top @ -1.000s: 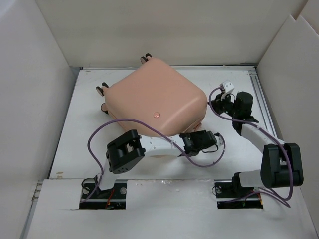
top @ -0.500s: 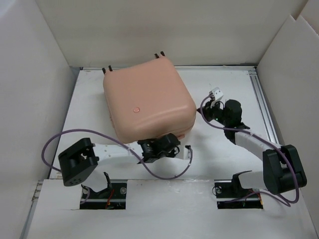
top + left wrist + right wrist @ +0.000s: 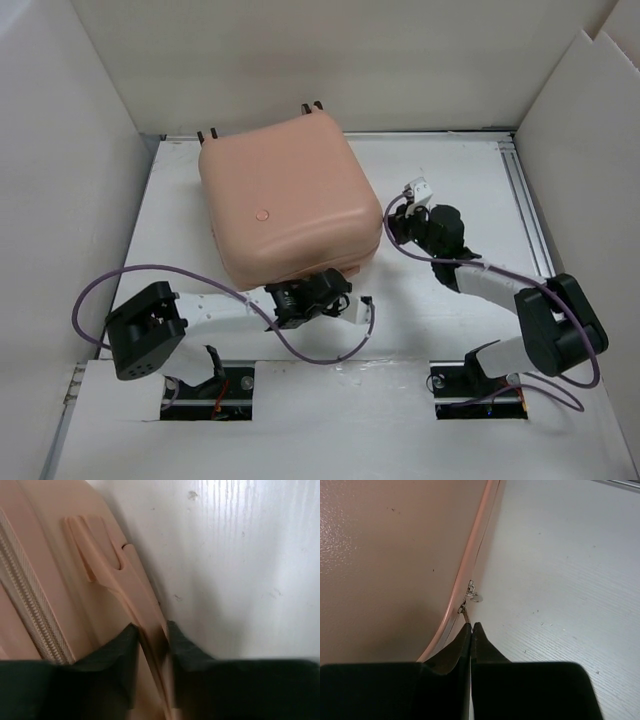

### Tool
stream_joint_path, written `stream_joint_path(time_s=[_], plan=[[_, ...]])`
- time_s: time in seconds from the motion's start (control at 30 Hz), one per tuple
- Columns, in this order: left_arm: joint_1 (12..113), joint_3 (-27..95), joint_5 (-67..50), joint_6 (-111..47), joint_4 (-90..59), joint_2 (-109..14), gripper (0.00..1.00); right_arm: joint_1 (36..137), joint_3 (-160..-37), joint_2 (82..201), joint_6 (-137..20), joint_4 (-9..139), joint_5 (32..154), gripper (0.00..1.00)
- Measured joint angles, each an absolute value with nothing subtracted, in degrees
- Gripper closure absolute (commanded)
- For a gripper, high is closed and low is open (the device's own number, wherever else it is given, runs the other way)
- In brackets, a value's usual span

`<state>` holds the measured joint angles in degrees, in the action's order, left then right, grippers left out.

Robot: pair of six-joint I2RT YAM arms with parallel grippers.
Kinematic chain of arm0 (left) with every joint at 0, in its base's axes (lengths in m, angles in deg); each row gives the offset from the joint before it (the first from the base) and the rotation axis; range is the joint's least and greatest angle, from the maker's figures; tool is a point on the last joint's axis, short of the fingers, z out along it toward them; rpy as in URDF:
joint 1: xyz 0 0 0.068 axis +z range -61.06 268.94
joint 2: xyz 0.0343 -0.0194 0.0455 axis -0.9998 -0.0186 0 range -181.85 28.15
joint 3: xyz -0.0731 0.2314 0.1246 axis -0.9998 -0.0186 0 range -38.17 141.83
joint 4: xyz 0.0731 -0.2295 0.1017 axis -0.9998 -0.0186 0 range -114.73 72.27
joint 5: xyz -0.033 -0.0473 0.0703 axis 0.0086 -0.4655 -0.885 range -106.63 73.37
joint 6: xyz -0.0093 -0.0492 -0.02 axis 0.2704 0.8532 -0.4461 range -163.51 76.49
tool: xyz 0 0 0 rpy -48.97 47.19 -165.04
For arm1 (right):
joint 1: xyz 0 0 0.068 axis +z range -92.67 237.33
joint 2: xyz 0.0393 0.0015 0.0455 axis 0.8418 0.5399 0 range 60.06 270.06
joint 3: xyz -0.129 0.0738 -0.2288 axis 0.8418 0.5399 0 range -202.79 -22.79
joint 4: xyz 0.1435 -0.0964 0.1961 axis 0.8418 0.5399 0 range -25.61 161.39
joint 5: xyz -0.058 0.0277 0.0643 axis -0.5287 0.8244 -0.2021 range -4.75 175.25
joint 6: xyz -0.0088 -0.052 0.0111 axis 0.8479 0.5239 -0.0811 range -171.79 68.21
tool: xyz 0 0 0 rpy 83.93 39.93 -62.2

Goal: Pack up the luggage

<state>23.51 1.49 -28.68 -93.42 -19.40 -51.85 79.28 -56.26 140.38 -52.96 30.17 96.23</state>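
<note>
Item: pink hard-shell luggage (image 3: 285, 210), shut, lying flat on white table (image 3: 460, 180), rear centre-left, wheels (image 3: 310, 106) toward back wall.
L gripper (image 3: 150, 627): clamped on pink handle (image 3: 110, 565) at near edge (zip teeth (image 3: 30, 605) run alongside).
R gripper (image 3: 471, 626): tips pinched on metal zip pull (image 3: 472, 597) at the case's right rim.
Surrounds: white board walls (image 3: 80, 180) on 3 sides; purple cables (image 3: 330, 352) loop beside both arms.
</note>
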Motion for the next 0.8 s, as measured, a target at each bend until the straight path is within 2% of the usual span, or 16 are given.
stream_joint_path(time_s=[0.03,0.07,0.1,0.13,0.17,0.3,0.47,0.57,0.67,0.8], plan=[[23.5,1.5,-28.9,-93.3,-19.5,-51.8,0.54,79.4,-56.4,140.5,-53.1,30.1,96.2,0.89],[23.5,1.8,-28.8,-92.7,-21.1,-51.5,0.50,79.6,-56.4,140.4,-53.1,30.1,95.9,0.75],[23.2,1.7,-28.7,-92.5,-22.6,-51.1,0.15,79.6,-56.4,140.2,-53.2,30.1,95.4,0.43],[22.8,1.8,-28.6,-92.0,-25.0,-50.3,0.15,79.8,-56.4,140.2,-53.2,29.9,94.5,0.43],[22.8,3.4,-28.1,-90.9,-28.5,-49.8,0.00,79.9,-56.4,139.6,-53.1,31.4,93.7,0.39],[21.9,14.9,-25.8,-85.1,-42.9,-49.1,0.00,80.1,-58.7,134.6,-50.9,40.1,89.3,0.30],[24.2,38.1,-27.6,-78.9,-47.6,-49.4,0.00,79.1,-72.8,137.1,-48.5,47.2,87.6,0.29],[33.4,50.1,-27.8,-75.9,-48.1,-51.2,0.00,79.0,-82.4,142.6,-47.5,49.5,87.7,0.29],[49.8,60.6,-27.5,-71.2,-48.9,-56.6,0.00,79.4,-87.2,147.3,-47.1,51.1,87.7,0.29],[71.9,62.1,-25.0,-64.3,-49.5,-61.6,0.00,80.3,-90.1,152.9,-47.1,54.8,87.2,0.29]])
